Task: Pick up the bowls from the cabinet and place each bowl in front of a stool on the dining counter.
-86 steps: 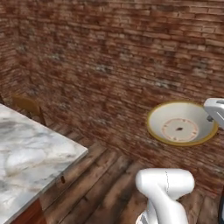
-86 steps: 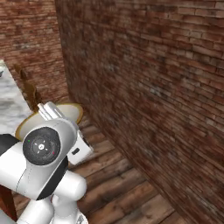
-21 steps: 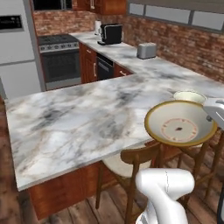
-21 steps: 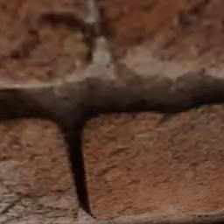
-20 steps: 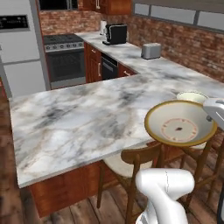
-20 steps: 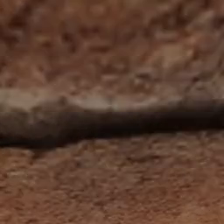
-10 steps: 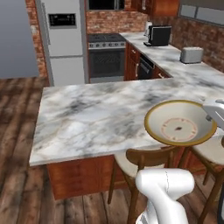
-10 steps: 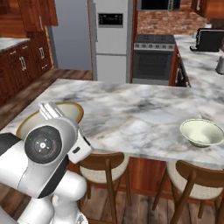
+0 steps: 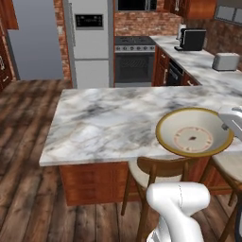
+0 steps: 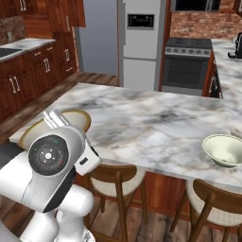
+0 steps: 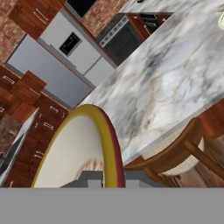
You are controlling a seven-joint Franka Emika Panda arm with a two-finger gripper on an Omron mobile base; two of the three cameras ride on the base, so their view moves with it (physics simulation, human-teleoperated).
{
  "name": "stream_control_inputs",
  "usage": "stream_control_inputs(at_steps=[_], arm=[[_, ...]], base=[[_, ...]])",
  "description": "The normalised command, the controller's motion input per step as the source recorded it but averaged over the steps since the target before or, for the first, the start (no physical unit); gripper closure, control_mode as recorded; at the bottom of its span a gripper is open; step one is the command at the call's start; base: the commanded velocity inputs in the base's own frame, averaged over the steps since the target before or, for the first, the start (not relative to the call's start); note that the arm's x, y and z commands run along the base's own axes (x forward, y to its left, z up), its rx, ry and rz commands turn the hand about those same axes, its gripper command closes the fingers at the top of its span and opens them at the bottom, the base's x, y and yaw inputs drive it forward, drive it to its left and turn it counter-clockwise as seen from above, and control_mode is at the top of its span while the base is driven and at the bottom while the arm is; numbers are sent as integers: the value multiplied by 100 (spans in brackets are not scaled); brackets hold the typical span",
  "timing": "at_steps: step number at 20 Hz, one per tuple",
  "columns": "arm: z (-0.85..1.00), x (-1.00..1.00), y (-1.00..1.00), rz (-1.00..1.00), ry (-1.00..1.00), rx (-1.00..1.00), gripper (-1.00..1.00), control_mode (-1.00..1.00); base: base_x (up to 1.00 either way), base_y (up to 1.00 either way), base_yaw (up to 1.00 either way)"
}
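My gripper (image 9: 226, 127) is shut on the rim of a cream bowl (image 9: 193, 137) with an olive-tan rim, held tilted above the near edge of the dining counter (image 9: 113, 118). The same bowl (image 11: 83, 148) shows edge-on in the hand view, and in the right base view this bowl (image 10: 71, 118) peeks out from behind the arm. A second bowl (image 10: 224, 150) rests on the marble in front of the right stool (image 10: 215, 205). Below the held bowl stands another stool (image 9: 156, 171). The cabinet is in view.
A fridge (image 9: 89, 42) and an oven (image 9: 134, 61) stand beyond the counter. A marble worktop (image 9: 208, 64) with a coffee machine and a toaster runs along the right. Dark wood drawer units (image 10: 28, 75) line the left. Wooden floor (image 9: 23, 156) lies open left of the island.
The base has swung round, so the views went from brick wall to the dining counter and kitchen. The bowl stays gripped at the same place before the cameras.
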Motion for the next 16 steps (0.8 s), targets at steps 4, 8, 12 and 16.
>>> stream_control_inputs(at_steps=[4,8,12,16], arm=[[0,0,0,0,0,0,100,100],[0,0,0,0,0,0,100,100],[-5,5,-4,0,0,0,100,-100],[-29,37,-30,0,0,0,100,-100]], base=[[64,-18,24],[26,0,2],[4,-1,0],[0,0,0]])
